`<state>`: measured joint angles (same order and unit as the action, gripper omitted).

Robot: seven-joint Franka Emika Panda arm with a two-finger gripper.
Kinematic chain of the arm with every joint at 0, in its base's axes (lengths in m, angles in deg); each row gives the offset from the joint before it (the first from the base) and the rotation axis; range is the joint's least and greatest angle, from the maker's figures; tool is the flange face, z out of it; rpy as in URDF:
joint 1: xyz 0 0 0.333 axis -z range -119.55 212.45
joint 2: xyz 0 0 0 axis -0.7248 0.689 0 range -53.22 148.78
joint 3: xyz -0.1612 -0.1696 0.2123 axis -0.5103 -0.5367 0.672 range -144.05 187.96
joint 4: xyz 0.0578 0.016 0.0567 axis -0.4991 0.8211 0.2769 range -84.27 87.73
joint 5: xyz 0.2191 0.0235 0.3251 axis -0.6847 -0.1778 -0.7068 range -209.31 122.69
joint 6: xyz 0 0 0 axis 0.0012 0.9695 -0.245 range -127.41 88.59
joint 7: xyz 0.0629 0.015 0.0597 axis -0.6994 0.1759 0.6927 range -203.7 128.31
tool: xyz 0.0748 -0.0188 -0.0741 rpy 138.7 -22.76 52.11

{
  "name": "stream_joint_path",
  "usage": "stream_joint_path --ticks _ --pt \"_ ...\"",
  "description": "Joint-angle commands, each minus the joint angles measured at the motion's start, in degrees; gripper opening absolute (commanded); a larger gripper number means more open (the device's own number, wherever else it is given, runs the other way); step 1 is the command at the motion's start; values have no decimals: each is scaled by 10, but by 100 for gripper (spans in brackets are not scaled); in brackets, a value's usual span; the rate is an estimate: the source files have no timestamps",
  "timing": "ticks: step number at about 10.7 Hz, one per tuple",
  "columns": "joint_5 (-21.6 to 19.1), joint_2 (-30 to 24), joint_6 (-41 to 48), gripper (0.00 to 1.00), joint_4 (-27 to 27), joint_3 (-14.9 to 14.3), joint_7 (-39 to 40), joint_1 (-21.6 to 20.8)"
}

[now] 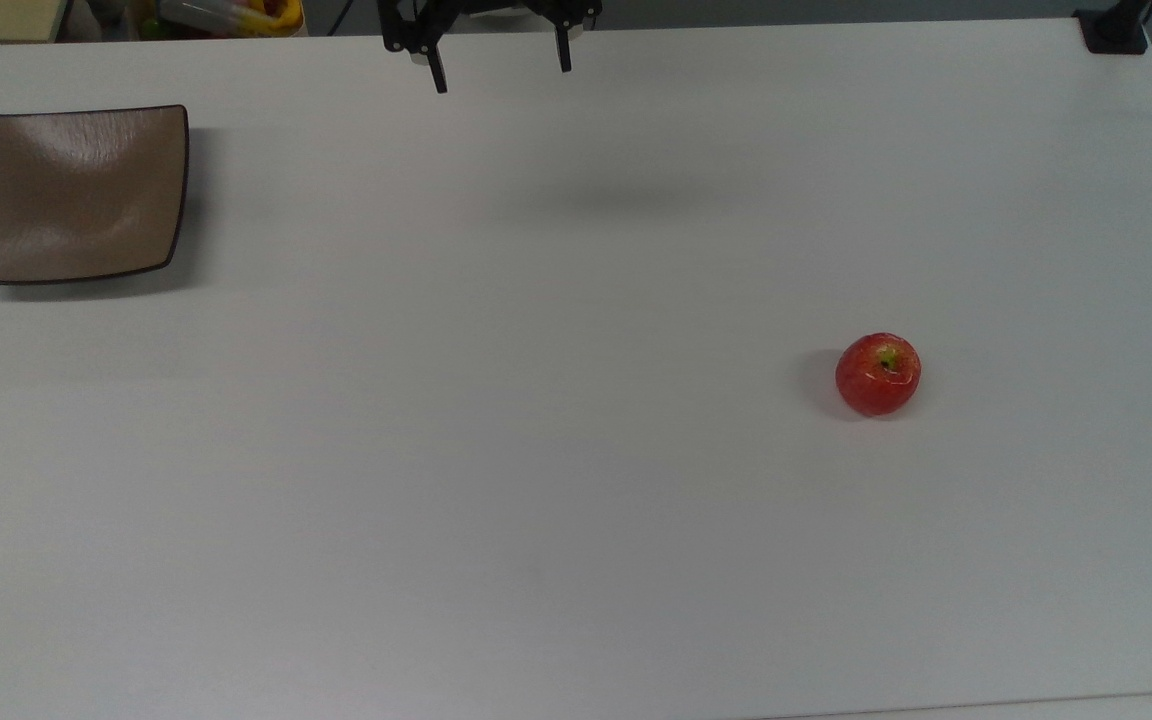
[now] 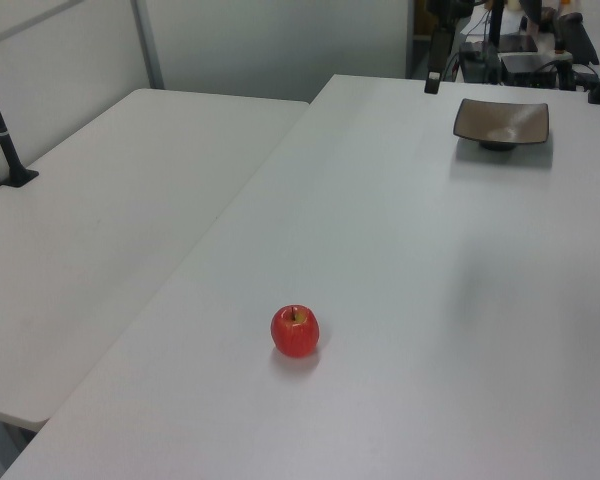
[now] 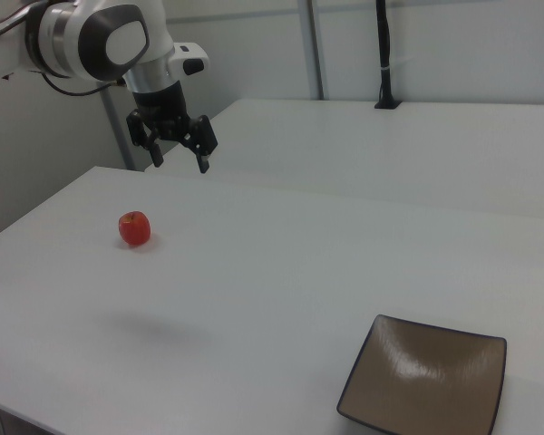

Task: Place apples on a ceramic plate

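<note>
In the top view, the gripper (image 1: 501, 70) hangs at 12 o'clock, jaws wide apart and empty; the apple (image 1: 878, 374) sits at 3 o'clock, the ceramic plate (image 1: 76, 192) at 10 o'clock on the table (image 1: 536, 450).

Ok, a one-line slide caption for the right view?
Open gripper raised above the table, apple below it, empty plate near the front.

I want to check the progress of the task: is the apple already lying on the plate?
No, the apple rests on the bare white table, far from the empty plate near the top view's left edge.
</note>
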<state>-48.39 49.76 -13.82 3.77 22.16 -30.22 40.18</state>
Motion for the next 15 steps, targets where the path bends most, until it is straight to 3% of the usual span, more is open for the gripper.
stream_joint_path --ticks 1,13,15 --pt "9 -8 -11 100 9 3 -4 -2" --pt "8 -16 43 100 5 3 0 -5" --pt "3 -15 45 100 -5 3 -4 -24"
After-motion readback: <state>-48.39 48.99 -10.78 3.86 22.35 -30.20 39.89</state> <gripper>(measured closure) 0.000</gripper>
